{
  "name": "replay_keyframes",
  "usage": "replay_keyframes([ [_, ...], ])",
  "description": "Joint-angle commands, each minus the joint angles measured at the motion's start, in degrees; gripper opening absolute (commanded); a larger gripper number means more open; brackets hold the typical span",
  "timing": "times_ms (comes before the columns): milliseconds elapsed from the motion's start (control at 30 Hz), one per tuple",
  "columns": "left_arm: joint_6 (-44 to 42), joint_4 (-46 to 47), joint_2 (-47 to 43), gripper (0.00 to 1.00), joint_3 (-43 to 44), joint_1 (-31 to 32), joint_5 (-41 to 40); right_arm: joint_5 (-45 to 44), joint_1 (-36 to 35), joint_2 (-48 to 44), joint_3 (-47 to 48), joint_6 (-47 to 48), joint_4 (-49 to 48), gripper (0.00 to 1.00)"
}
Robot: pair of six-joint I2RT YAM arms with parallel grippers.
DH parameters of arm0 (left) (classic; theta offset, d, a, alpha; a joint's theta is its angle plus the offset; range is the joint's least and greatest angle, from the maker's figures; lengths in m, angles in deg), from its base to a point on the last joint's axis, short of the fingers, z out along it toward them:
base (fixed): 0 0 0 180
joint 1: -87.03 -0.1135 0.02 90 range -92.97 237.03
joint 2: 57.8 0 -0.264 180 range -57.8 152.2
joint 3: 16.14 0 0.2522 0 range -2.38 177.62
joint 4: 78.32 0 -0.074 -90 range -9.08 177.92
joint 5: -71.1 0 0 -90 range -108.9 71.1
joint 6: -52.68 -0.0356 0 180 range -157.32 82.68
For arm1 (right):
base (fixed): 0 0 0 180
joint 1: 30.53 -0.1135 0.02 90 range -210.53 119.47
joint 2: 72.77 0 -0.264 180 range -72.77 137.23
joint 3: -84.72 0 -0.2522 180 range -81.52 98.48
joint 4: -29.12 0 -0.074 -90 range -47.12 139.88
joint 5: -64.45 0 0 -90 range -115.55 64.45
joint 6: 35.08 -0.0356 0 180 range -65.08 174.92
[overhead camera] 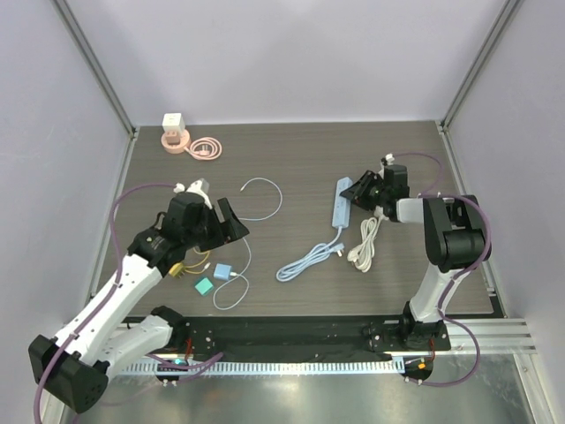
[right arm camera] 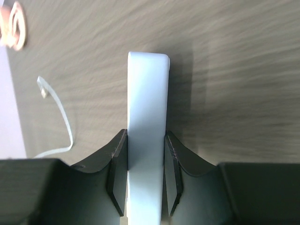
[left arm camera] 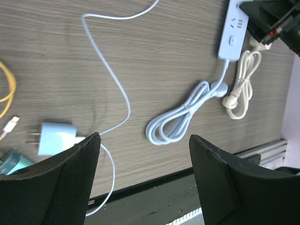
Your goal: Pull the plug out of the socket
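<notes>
Pale socket strip (overhead camera: 342,205) at 3 o'clock on the desk (overhead camera: 291,159), being gripped across its width by the right tool (right arm camera: 146,161), left tool (left arm camera: 145,139) being held open at 9 o'clock, above a thin white cable (left arm camera: 111,70)

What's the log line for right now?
right gripper: shut on strip | left gripper: open, empty, near charger

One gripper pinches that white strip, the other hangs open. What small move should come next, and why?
Probably bring the left gripper across toward the power strip. The right gripper is shut on it, moving it, while the left is open and empty beside the blue charger.
</notes>
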Motion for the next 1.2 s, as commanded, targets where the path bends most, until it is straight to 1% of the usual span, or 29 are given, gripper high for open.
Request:
replay_keyframes([
  [0, -1.9, 7.3, 1.0, 0.77, -0.7, -0.3, 6.5, -9.6, 1.8, 1.9, 3.3, 3.4, 5.9, 0.01],
  [100, -1.9, 9.4, 2.3, 0.77, -1.4, -0.3, 8.8, -13.2, 3.0, 3.2, 6.4, 2.3, 6.5, 0.03],
  [167, -2.6, 9.9, 2.6, 0.77, -2.0, -0.3, 9.6, -14.8, 3.5, 3.6, 8.5, 2.6, 7.0, 0.07],
  [233, -3.2, 10.0, 2.6, 0.78, -2.3, -0.3, 10.0, -15.2, 3.7, 4.8, 10.7, 4.3, 8.8, 0.14],
  [267, -3.5, 9.9, 2.6, 0.78, -2.4, -0.3, 9.9, -14.9, 3.7, 6.5, 13.3, 5.0, 9.8, 0.17],
  [300, -4.0, 9.7, 2.3, 0.78, -2.6, -0.3, 9.6, -14.7, 3.7, 7.1, 14.5, 5.4, 11.5, 0.19],
  [333, -4.1, 9.4, 2.2, 0.78, -2.5, -0.3, 9.4, -14.8, 3.7, 8.0, 15.4, 6.1, 12.0, 0.26],
  [400, -4.5, 9.0, 2.2, 0.79, -2.2, -0.3, 9.5, -15.5, 5.2, 9.2, 17.8, 7.3, 14.0, 0.35],
  [433, -4.7, 8.4, 2.4, 0.79, -2.0, -0.3, 9.6, -16.9, 5.3, 9.2, 19.0, 8.3, 14.9, 0.46],
  [500, -5.0, 7.6, 2.5, 0.80, -1.1, -0.3, 9.5, -18.6, 5.5, 8.5, 19.8, 9.3, 17.0, 0.57],
  [533, -5.3, 6.6, 2.7, 0.80, -0.7, -0.3, 9.3, -20.4, 5.6, 8.2, 20.6, 10.1, 17.9, 0.71],
  [600, -5.7, 4.9, 3.1, 0.81, 0.2, -0.3, 8.8, -21.3, 5.6, 8.4, 22.6, 10.9, 23.7, 0.87],
  [633, -6.0, 4.2, 3.6, 0.81, 0.7, -0.3, 7.9, -22.0, 5.6, 8.8, 26.4, 11.3, 27.0, 0.89],
  [667, -6.1, 3.4, 3.9, 0.81, 1.5, -0.3, 7.2, -23.2, 5.4, 8.8, 27.7, 11.7, 32.0, 0.92],
  [700, -6.2, 1.7, 4.4, 0.81, 2.0, -0.3, 6.4, -23.7, 5.2, 7.2, 28.4, 12.1, 33.1, 0.94],
  [767, -6.4, 0.1, 5.3, 0.81, 3.6, -0.3, 3.6, -28.4, 4.5, 4.0, 27.0, 13.1, 34.1, 0.95],
  [800, -6.6, -1.2, 5.3, 0.81, 3.9, -0.3, 2.7, -29.7, 4.4, 0.0, 26.1, 13.1, 34.4, 0.95],
  [833, -6.5, -1.8, 5.4, 0.81, 4.4, -0.3, 0.6, -30.5, 4.4, -1.9, 24.0, 13.3, 34.5, 0.96],
  [900, -6.3, -3.3, 5.3, 0.81, 5.8, -0.3, -1.5, -32.4, 2.1, -6.2, 21.4, 13.3, 34.6, 0.96],
  [933, -6.0, -3.8, 5.4, 0.81, 6.2, -0.3, -2.4, -32.3, 1.4, -10.2, 18.5, 13.2, 34.5, 0.96],
  [1000, -5.2, -4.7, 6.0, 0.80, 7.4, -0.3, -5.7, -32.1, -2.4, -13.8, 15.1, 13.4, 32.9, 0.96],
  [1033, -4.9, -5.0, 6.2, 0.79, 7.9, -0.3, -6.3, -31.5, -4.1, -17.0, 11.4, 13.2, 31.8, 0.96],
  [1067, -4.5, -5.5, 7.4, 0.78, 9.0, -0.3, -7.1, -30.4, -7.0, -18.3, 9.0, 13.1, 27.5, 0.96],
  [1100, -4.4, -6.1, 8.1, 0.77, 9.7, -0.4, -7.3, -27.4, -9.1, -19.4, 4.2, 12.7, 24.4, 0.96],
  [1133, -4.4, -6.4, 8.8, 0.77, 10.4, -0.4, -7.8, -26.6, -10.7, -20.0, 2.3, 12.5, 21.7, 0.96],
  [1167, -4.3, -6.7, 10.4, 0.77, 11.9, -0.4, -9.1, -26.5, -14.6, -20.0, 0.9, 12.4, 17.0, 0.96],
])
